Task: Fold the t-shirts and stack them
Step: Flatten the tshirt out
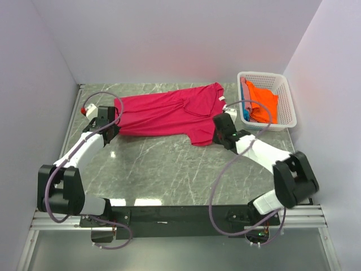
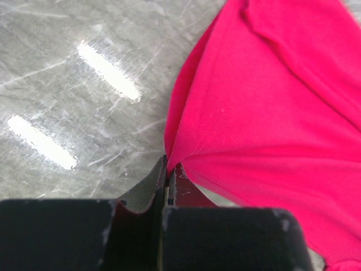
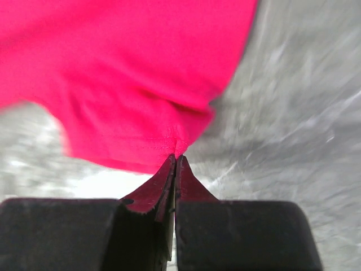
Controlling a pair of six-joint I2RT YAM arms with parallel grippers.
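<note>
White basket (image 1: 287, 107), grey marble table (image 1: 163, 164)

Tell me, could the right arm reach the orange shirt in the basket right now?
Probably not yet: its tool is shut on the pink shirt. Once freed, likely yes; the orange shirt lies uncovered in the open basket beside it.

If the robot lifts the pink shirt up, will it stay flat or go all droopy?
Probably droopy: the pink t-shirt lies wrinkled and bunches where the left gripper and right gripper pinch it. It would likely sag between them. It seems light, thin cloth.
</note>
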